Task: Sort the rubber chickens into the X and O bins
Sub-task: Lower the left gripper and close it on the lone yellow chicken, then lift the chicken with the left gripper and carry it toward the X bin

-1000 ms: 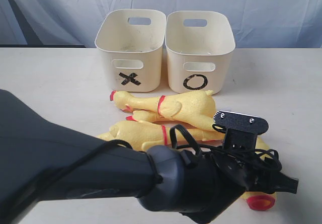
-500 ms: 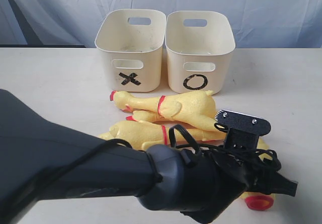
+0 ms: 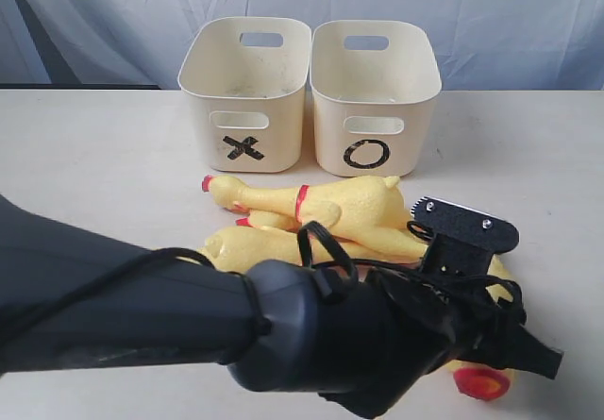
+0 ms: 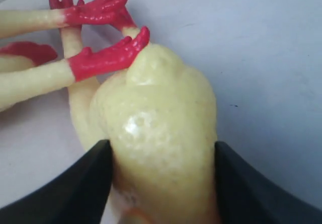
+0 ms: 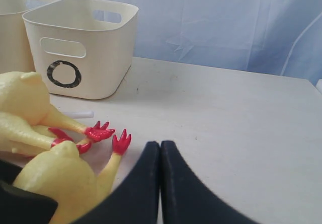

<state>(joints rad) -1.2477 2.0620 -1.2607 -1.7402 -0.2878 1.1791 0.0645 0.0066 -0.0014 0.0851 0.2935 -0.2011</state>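
The X bin [image 3: 281, 109] and O bin [image 3: 417, 109] were seen upper centre, rubber chickens [image 3: 351, 203] laid outside on the bench [image 3: 94, 156], one chicken [image 4: 161, 113] clamped by the left pincer [image 4: 161, 149], the right pincer [image 5: 160, 151] closed.

I read just two signs on my feeds, both on the cream bins. In the exterior view a black X [image 3: 244, 147] stands on the near wall of the X bin [image 3: 283, 123], right under its slot handle, in thick, slightly ragged strokes. Beside it, a black O [image 3: 365, 154] stands in the same spot on the O bin [image 3: 415, 127]. My right wrist camera shows that O [image 5: 64, 74] again on its bin [image 5: 108, 58]: a heavy, uneven ring under the handle slot.
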